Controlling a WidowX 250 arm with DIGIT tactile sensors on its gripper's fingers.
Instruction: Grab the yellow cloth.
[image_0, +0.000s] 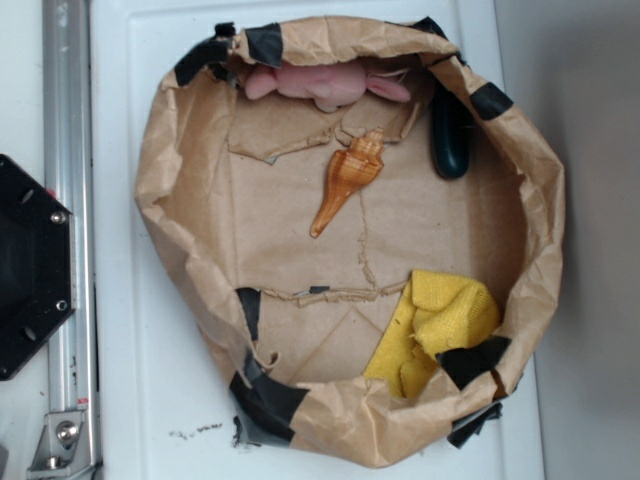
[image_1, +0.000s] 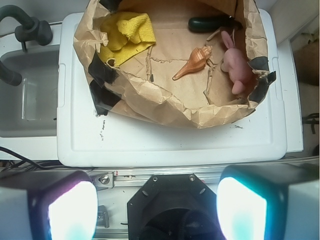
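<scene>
In the exterior view, the far left holds a metal rail (image_0: 68, 200) and a black hexagonal mount (image_0: 30, 268), both off the white tray surface (image_0: 115, 330). On that surface sits a crumpled brown paper bag (image_0: 180, 170) folded down into a shallow nest and patched with black tape (image_0: 262, 398). Inside, toward the top, a pink plush toy (image_0: 320, 83) lies against the wall; just below it an orange spiral seashell (image_0: 347, 180) points down-left. Further right, a dark green rounded object (image_0: 450, 140), too shadowed to name, leans on the upper right wall. The yellow cloth (image_0: 440, 325) is bunched in the lower right corner of the nest, touching the paper wall, with a tape strip overlapping its lower edge.

In the wrist view the gripper (image_1: 157, 202) hangs well back from the bag, over the rail, its two fingers (image_1: 67, 205) wide apart and holding nothing; the cloth appears at upper left there.

The cloth looks soft, light and limp, so it should fold and drape when lifted, not slip. The raised fold near its middle seems the best place to pinch, clear of the bag wall, so the paper is not caught too
</scene>
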